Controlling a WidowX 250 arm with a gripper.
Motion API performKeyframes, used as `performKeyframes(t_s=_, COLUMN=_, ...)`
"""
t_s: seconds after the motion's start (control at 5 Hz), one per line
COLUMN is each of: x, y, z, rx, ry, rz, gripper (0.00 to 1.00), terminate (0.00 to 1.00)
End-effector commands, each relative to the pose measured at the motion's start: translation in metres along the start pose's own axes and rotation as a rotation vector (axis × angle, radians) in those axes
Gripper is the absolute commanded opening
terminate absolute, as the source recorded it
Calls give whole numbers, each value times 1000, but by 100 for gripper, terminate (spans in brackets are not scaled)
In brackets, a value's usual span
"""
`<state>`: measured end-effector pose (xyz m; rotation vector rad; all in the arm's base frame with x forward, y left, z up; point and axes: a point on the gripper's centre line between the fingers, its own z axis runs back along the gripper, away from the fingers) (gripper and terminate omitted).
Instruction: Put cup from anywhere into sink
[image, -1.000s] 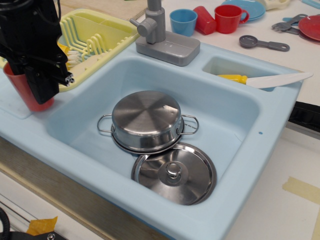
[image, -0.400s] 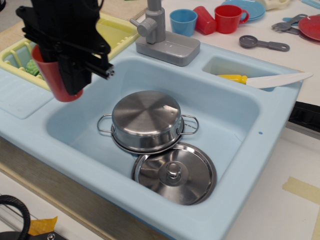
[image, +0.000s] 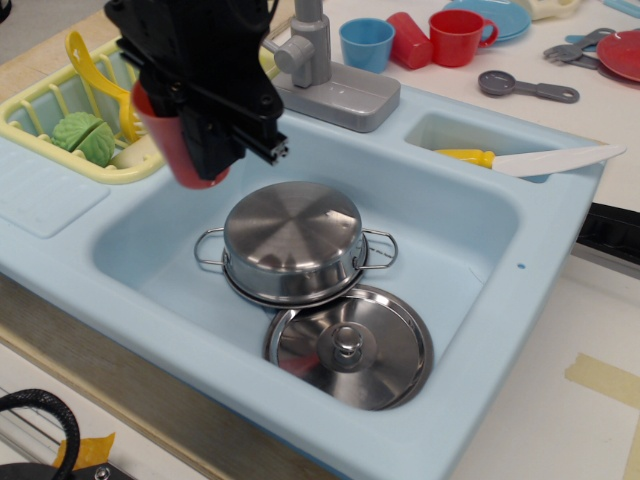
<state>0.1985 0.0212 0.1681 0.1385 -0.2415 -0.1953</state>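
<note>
My black gripper (image: 195, 150) is shut on the red-orange cup (image: 172, 150) and holds it upright in the air above the back left part of the basin. The cup is mostly hidden behind the gripper; only its left side and bottom show. The light blue sink (image: 470, 215) fills the middle of the view, with its grey faucet (image: 320, 65) at the back. The cup hangs just left of an upturned steel pot (image: 292, 240) that stands in the basin.
A steel lid (image: 348, 345) lies in the basin in front of the pot. A yellow dish rack (image: 75, 130) with a green vegetable is at the left. A knife (image: 530, 160) lies in the small side compartment. A blue cup (image: 366, 44), a lying red cup and a red mug (image: 458, 36) stand behind.
The gripper has carried the cup up from the left drainboard and to the right, from beside the dish rack to above the basin's back left part.
</note>
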Motion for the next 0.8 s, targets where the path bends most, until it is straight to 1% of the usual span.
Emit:
performKeyframes(t_s=0.0, x=14, y=-4, z=-3, rx=-59, ry=-12, rz=-37, gripper=100, terminate=0)
performKeyframes(t_s=0.4, x=14, y=-4, z=-3, rx=-59, ry=-12, rz=-37, gripper=100, terminate=0)
performKeyframes(t_s=0.6, x=14, y=-4, z=-3, rx=-59, ry=-12, rz=-37, gripper=100, terminate=100)
